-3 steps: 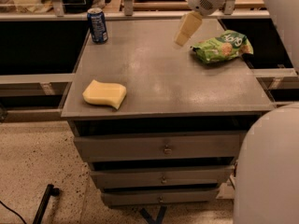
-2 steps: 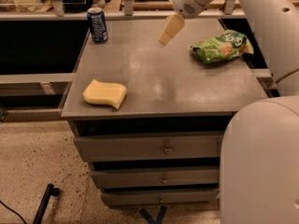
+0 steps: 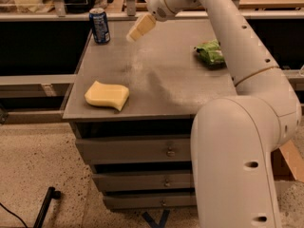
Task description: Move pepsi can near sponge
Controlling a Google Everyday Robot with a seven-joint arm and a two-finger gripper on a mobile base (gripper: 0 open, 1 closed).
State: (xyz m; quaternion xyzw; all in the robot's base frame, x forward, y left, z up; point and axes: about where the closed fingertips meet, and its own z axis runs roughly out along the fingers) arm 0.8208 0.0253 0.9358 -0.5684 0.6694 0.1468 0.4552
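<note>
- The gripper [image 3: 141, 27] hangs over the back of the counter [image 3: 161, 80], a little to the right of the can [image 3: 99, 25]. It holds nothing.
- You cannot tell from here if the gripper is spread or closed.
- The can stands upright at the back left corner of the counter. The sponge [image 3: 107, 95] lies flat near the front left edge, well apart from the can.
- Your job right now looks like reaching for the can. The task has only just begun.
- Slide the gripper left until it is right over the can, then come down slowly.
- Take the can around its middle, not by the top. It is tall and thin, so a bump from the side could tip it over.
- The can is close to the counter's edge, so do not push it left.
- Lift it up before you carry it forward, and set it down beside the sponge, not on it.
- Count: one can, one sponge, one green bag [image 3: 211, 53] on the right side, one gripper, and three drawers [image 3: 137, 148] under the counter.
</note>
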